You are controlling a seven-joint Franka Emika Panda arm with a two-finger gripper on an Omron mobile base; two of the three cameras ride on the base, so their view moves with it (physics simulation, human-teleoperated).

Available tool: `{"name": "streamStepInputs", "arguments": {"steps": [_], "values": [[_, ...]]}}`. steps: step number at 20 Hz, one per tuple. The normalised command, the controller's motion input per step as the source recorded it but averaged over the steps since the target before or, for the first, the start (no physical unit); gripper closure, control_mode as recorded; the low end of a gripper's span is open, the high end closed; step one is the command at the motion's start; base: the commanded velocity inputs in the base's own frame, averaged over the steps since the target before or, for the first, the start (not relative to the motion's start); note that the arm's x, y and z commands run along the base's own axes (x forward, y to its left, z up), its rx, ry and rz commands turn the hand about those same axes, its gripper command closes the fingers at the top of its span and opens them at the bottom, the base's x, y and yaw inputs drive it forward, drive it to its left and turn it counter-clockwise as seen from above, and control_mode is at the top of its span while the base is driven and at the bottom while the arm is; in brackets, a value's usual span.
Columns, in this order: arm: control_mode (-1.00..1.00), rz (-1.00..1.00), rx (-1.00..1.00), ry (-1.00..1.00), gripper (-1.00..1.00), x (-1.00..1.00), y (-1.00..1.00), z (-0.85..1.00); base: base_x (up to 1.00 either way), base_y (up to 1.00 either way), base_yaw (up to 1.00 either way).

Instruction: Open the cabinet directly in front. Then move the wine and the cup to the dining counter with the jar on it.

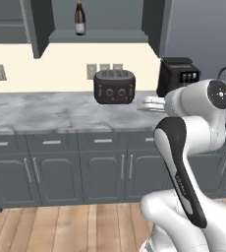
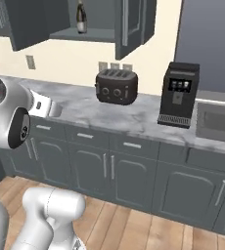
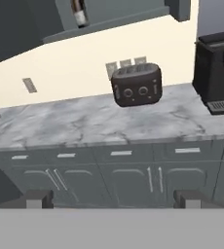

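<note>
The cabinet on the wall stands with both doors swung open, its shelf bare except for the wine, a dark bottle with a pale label at the shelf's left part. The same wine shows in the right base view and, cut off by the top edge, the wine in the hand view. My gripper is open, fingertips far apart with nothing between them. It hangs in front of the marble counter, well below and short of the shelf. The cup, the dining counter and the jar are out of view.
A black toaster sits on the counter under the cabinet, with a black coffee machine to its right and a sink beyond. Wall sockets are behind the toaster. Grey lower doors and drawers stand above a wooden floor.
</note>
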Motion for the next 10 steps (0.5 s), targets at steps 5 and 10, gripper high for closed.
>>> {"name": "streamStepInputs", "arguments": {"steps": [5, 10], "values": [[1.0, 0.0, 0.0, 0.0, -1.0, 0.0, 0.0, 0.0, 0.8, 0.96, -0.13], [1.0, 0.0, 0.0, 0.0, -1.0, 0.0, 0.0, 0.0, 1.0, 0.35, -0.26]]}}
